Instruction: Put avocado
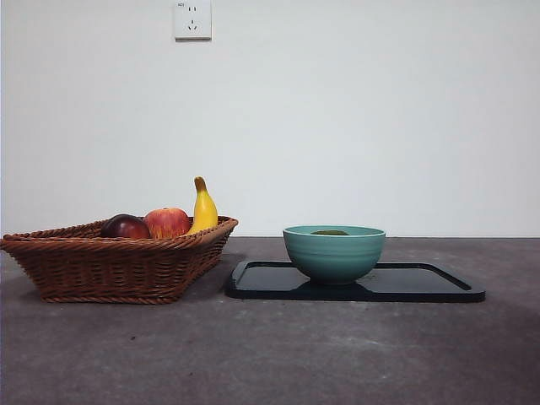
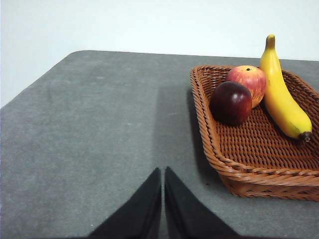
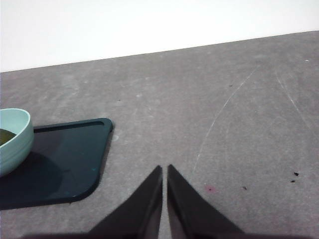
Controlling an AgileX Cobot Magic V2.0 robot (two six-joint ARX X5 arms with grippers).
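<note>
**Avocado lies in the green bowl, both grippers closed and away from it**

In the front view, a brown woven wicker basket (image 1: pixel 118 261) stands on the left part of the grey table (image 1: pixel 270 354). Inside it there are a dark red-purple round fruit (image 1: pixel 126 227), a red apple (image 1: pixel 167 222) and a yellow banana (image 1: pixel 202 209) that leans upright against the back rim. To the right of the basket, just beside it, a flat black tray (image 1: pixel 422 283) lies on the table. A teal-green ribbed ceramic bowl (image 1: pixel 334 253) stands on the left half of this tray. The small dark-green avocado (image 1: pixel 329 232) is inside the bowl; only its top shows above the rim. A white wall socket (image 1: pixel 192 19) is on the wall behind. No arm is seen in this view.

In the left wrist view, the left gripper (image 2: pixel 163 172) is above bare table, near the basket (image 2: pixel 239 164) but apart from it. Its two black jaws are pressed together and hold nothing. The purple fruit (image 2: pixel 231 102) touches the apple (image 2: pixel 247 82), and the banana (image 2: pixel 281 94) lies beside them.

In the right wrist view, the right gripper (image 3: pixel 164 169) is also over bare table, near the corner of the tray (image 3: pixel 65 164). Its jaws are pressed together and empty. The bowl (image 3: pixel 12 142) shows at the edge, with a little of the avocado (image 3: pixel 5 135) inside.
</note>
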